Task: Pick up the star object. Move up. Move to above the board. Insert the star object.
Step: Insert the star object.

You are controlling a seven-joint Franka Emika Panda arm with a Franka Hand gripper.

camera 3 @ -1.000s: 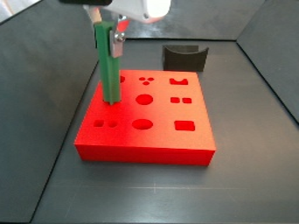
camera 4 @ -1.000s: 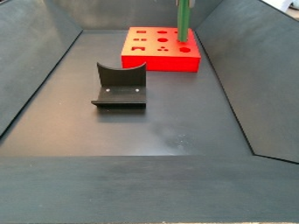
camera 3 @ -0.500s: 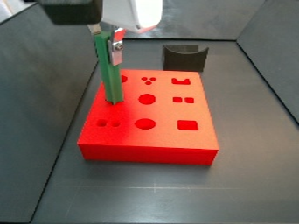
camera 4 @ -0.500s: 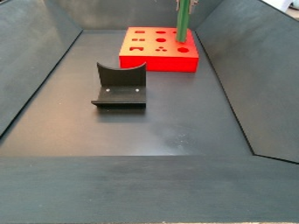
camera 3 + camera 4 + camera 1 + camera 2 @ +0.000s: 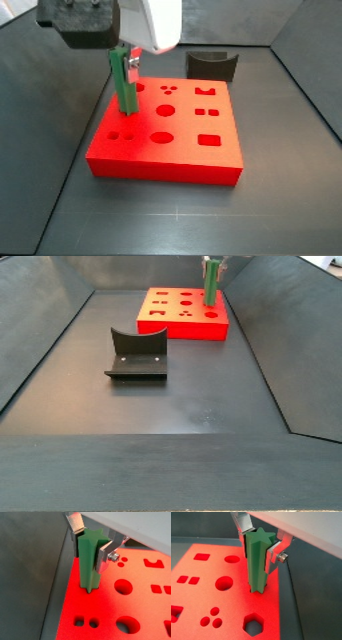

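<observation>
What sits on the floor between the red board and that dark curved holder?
Nothing: in a side view the floor between the board and the holder is bare. The gripper holds the peg at the board.

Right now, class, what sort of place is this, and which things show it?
Probably a robot test cell: dark grey walls enclose a bare floor, the gripper holds a green star peg in a red shape-sorting board, and a fixture stands nearby.

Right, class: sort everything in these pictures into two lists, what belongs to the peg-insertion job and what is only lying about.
Belongs to the job:
- green star peg, upright, its foot at the board
- red board
- gripper, fingers either side of the peg's top

Only lying about:
- dark grey curved holder, on the floor apart from the board
</observation>
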